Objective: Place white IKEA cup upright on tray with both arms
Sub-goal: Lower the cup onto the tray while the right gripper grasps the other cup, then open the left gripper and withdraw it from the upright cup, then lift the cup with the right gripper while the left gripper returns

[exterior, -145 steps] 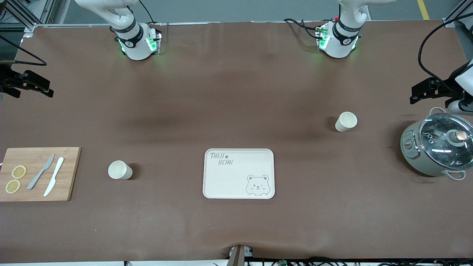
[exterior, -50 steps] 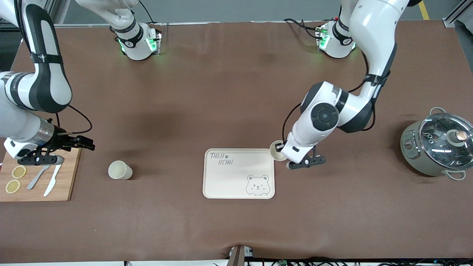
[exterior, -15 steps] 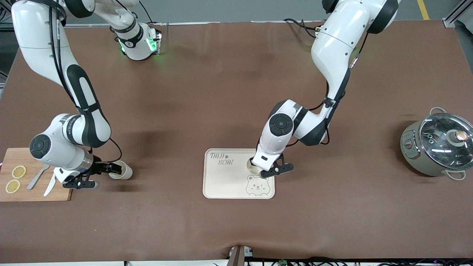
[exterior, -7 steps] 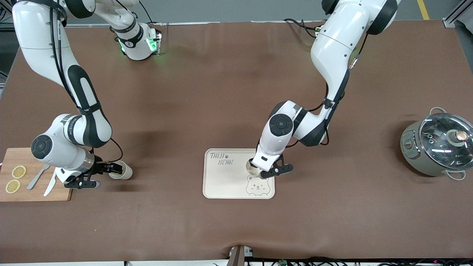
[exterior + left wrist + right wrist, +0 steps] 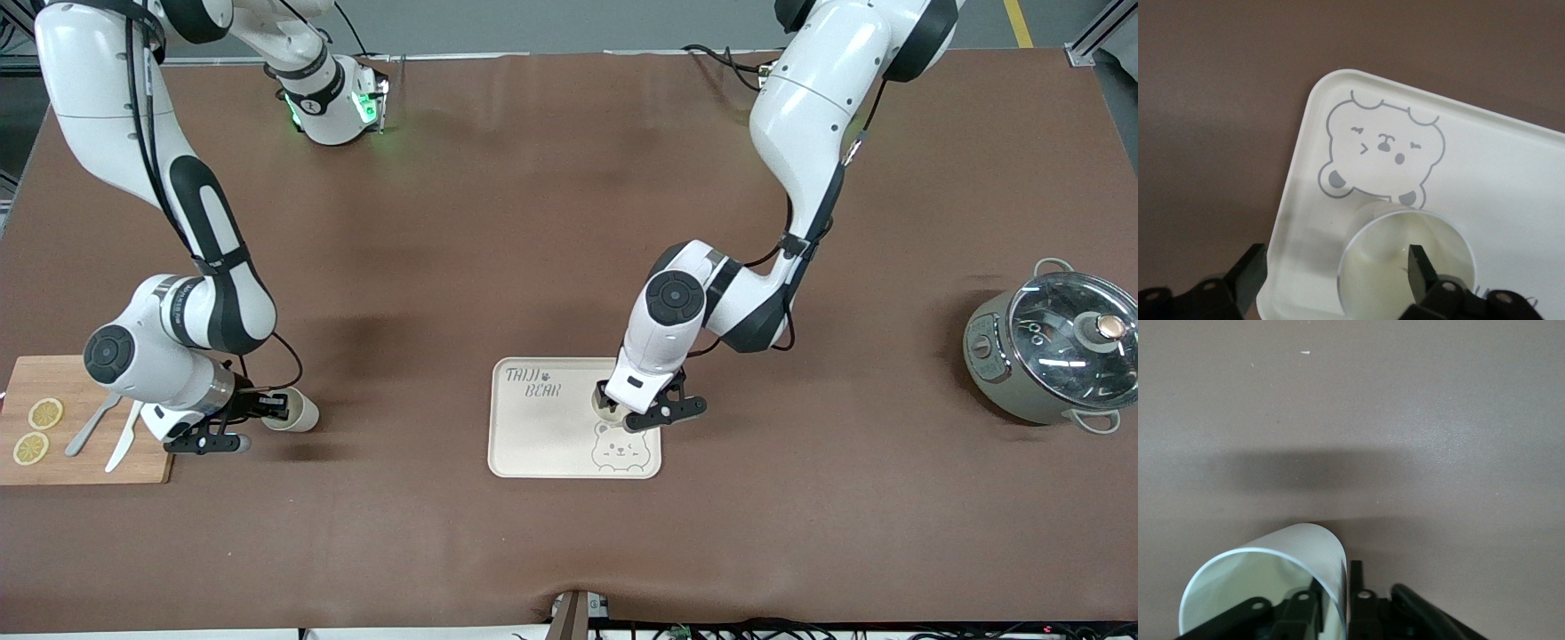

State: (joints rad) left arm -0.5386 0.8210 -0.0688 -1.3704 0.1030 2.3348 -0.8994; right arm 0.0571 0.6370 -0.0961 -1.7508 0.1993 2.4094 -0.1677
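My left gripper (image 5: 633, 411) stands over the tray (image 5: 533, 436), its jaws spread wide with one finger (image 5: 1421, 267) inside the mouth of the upright cup (image 5: 607, 404) and the other outside its wall, neither of them pressing on it. That cup sits on its base on the tray, mouth up, just above the bear drawing (image 5: 620, 447) and toward the left arm's end of the tray, so I judge this half done; my way out is straight up along the cup's axis, so that the inner finger does not catch the rim.

My right gripper (image 5: 267, 410) is down at the table by the second cup (image 5: 293, 412), which lies on its side between the cutting board (image 5: 89, 418) and the tray. In the right wrist view my fingers (image 5: 1308, 610) are closing on the rim wall of the second cup (image 5: 1265, 587), one inside the mouth and one outside, so I do not have hold of it yet. Its long axis runs level along the table, mouth toward my wrist and base toward the tray. The tray lies well apart from it, toward the left arm's end, and I must tip that axis vertical on the way.
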